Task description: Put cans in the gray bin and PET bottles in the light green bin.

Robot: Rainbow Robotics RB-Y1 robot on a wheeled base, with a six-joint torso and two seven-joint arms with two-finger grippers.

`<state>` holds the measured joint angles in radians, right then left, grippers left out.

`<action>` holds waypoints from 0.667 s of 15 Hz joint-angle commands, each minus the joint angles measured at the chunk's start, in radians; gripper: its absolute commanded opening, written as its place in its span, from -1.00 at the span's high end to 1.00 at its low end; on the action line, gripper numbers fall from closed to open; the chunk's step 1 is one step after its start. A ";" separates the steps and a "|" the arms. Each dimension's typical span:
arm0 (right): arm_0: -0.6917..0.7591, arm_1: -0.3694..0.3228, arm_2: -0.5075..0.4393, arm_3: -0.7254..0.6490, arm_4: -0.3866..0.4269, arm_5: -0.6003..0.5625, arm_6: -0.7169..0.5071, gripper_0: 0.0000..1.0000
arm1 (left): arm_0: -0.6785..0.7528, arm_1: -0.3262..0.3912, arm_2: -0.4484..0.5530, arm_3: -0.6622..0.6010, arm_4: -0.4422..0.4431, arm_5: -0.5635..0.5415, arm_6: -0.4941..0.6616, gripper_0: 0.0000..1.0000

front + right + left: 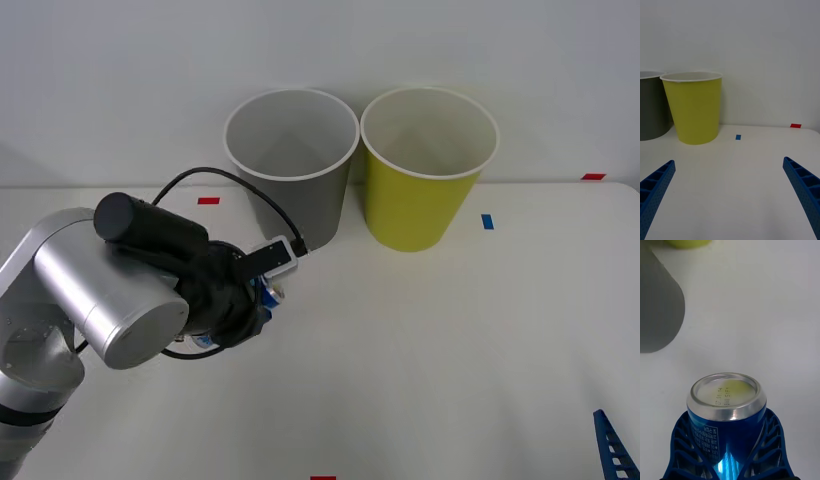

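My left gripper (pixel 262 300) is shut on a small blue can (pixel 726 397), low over the white table in front of the gray bin (pixel 290 170). The can's silver end faces away from the wrist, and its blue side sits between the ribbed fingers (pixel 683 435). In the front view only a sliver of the can (pixel 272 293) shows past the wrist. The light green bin (pixel 420 190) stands just right of the gray one, both upright with open tops. My right gripper (pixel 729 161) is open near the table's front right corner, facing the light green bin (pixel 694 108). No PET bottles are in view.
Small red tape marks (pixel 208 200) (pixel 593 176) and a blue one (pixel 487 221) lie on the white table (pixel 450 350). A black cable (pixel 250 195) loops from the left wrist near the gray bin's wall. A pale wall stands behind the bins.
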<state>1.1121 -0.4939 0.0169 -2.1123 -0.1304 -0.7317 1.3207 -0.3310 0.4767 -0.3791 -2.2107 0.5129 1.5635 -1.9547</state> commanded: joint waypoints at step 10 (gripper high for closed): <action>0.000 0.000 0.000 0.000 0.000 0.000 0.000 -1.00 | 0.115 -0.158 0.442 -0.407 0.167 -0.003 0.069 1.00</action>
<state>1.1121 -0.4939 0.0169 -2.1123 -0.1304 -0.7317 1.3207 -0.2150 0.3284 0.0400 -2.6172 0.6757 1.5607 -1.8967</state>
